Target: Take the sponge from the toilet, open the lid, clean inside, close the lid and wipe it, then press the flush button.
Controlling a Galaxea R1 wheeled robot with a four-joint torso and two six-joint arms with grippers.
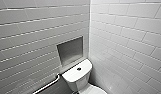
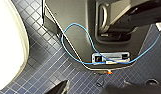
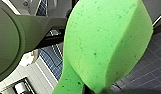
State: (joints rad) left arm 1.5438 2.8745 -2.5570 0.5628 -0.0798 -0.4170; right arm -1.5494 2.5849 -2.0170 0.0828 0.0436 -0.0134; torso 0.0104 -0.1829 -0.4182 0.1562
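The white toilet point(image 1: 77, 76) stands in the tiled corner, low in the head view. The round dark flush button point(image 1: 79, 68) sits in the middle of its tank top. Its front part point(image 1: 96, 89) is cut off by the picture's edge, so I cannot tell how the lid stands. The bright green sponge point(image 3: 106, 42) looms large in the right wrist view, folded and pinched at its narrow end by my right gripper point(image 3: 94, 90). My left gripper point(image 2: 98, 88) hangs open over the dark blue floor tiles, beside the toilet's white curved side point(image 2: 8, 45).
A square niche point(image 1: 70, 50) is set in the wall above the tank. A white grab bar point(image 1: 48, 85) runs along the wall left of the toilet. My own base with a looped blue cable point(image 2: 78, 42) stands on the blue mosaic floor point(image 2: 46, 70).
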